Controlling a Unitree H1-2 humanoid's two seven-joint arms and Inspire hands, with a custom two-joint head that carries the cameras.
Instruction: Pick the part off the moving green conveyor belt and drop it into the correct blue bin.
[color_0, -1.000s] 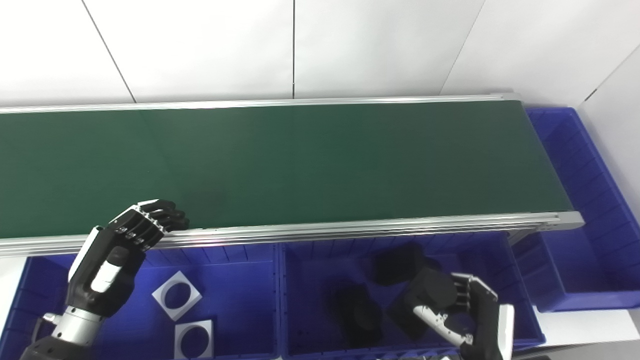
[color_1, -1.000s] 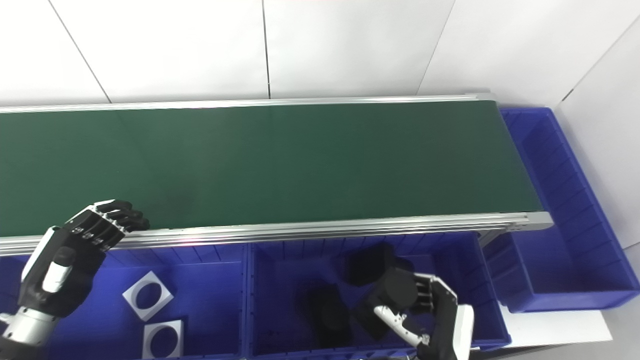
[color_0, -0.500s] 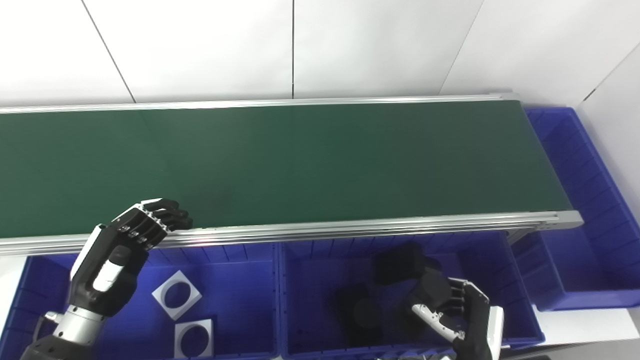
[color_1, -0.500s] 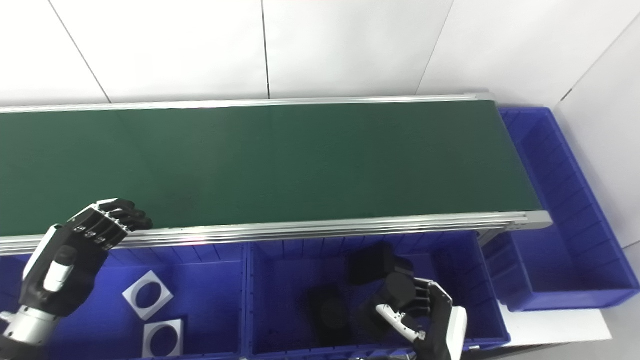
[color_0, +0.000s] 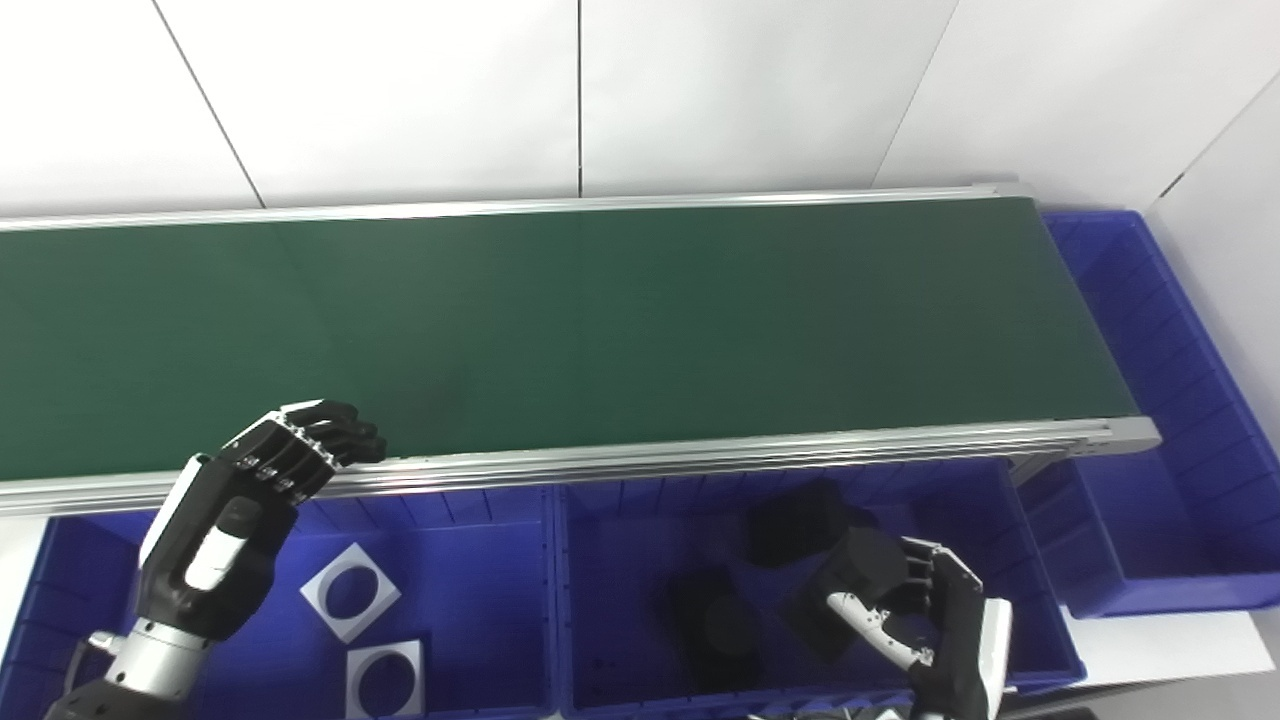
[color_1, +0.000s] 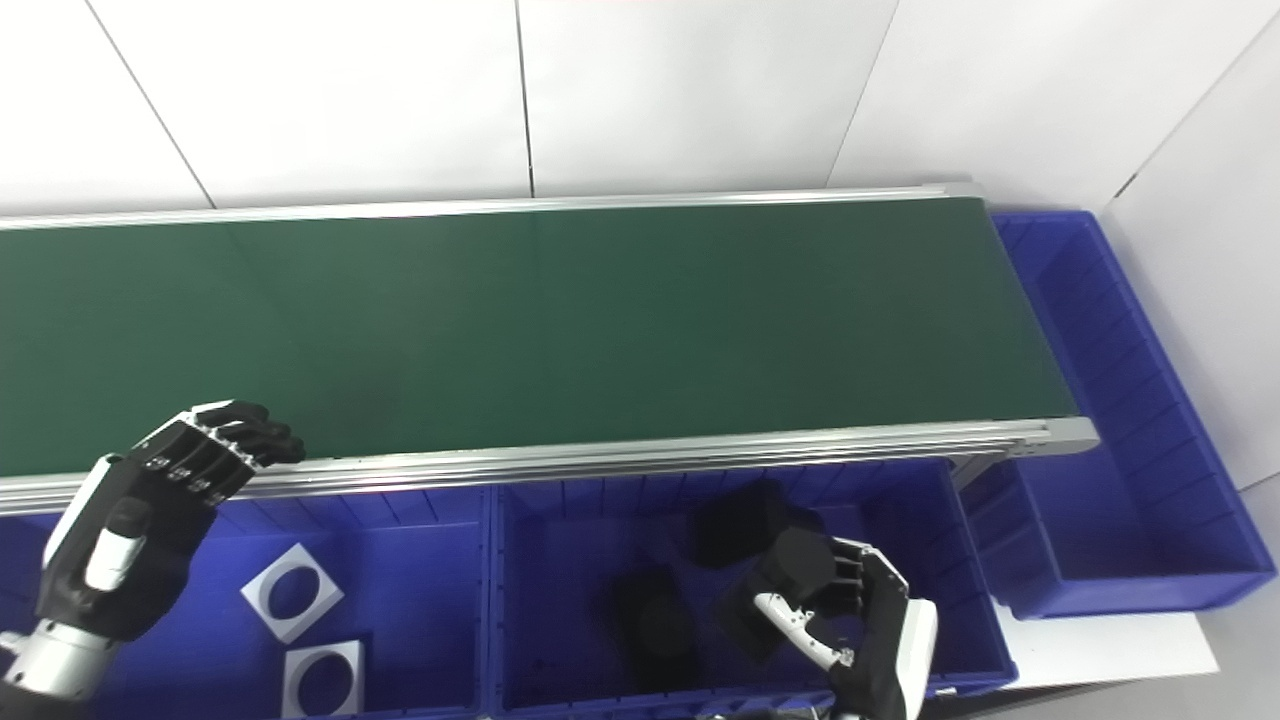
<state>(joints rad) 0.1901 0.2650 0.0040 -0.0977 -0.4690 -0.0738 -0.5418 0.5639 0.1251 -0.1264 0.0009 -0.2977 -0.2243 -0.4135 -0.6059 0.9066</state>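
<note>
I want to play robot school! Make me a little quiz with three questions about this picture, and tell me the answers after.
1. True or false: a part is riding on the green belt right now.
2. Which bin holds the white square plates with round holes? A) left bin B) middle bin C) far right bin
3. Fill in: the right hand hangs over the bin with the ____ coloured parts.

Key
1. False. The belt is bare.
2. A. Two white plates lie there, near the left hand.
3. Black. Black parts lie in the middle bin, and the hand has one at its fingers.
</note>
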